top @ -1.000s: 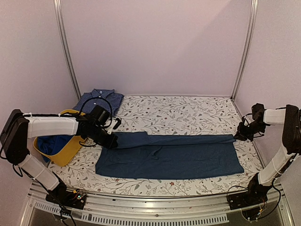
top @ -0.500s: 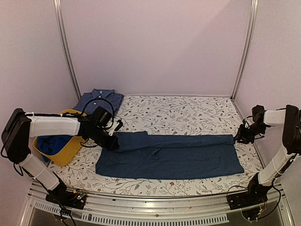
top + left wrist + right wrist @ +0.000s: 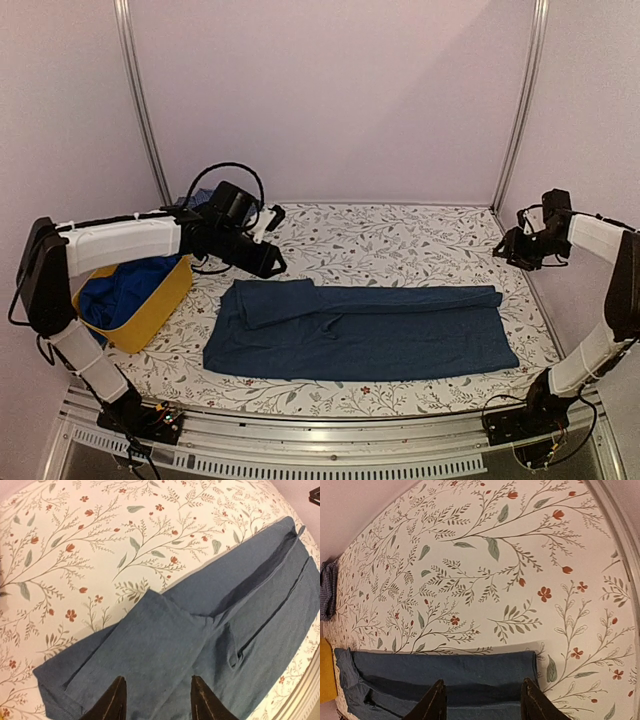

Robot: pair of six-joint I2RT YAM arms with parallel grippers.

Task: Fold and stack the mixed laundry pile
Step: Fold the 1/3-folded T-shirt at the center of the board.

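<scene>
The large dark navy-teal piece of the laundry pile lies flat on the floral table, folded lengthwise, with its far layer lapped over the near one. It also shows under each wrist. My left gripper hovers open above its left end, holding nothing. Off the garment's far right corner, my right gripper hangs open and empty. A royal-blue piece fills the yellow tub. The checked shirt lies at the back left, mostly hidden behind my left arm in the top view.
The yellow tub stands at the left edge of the table. Metal frame posts and pale walls close in the back and sides. A metal rail runs along the near edge.
Both grippers went from shut to open and let go of the garment's far edge. Both have lifted off the cloth and moved toward the back, and the garment stays folded on the table.
</scene>
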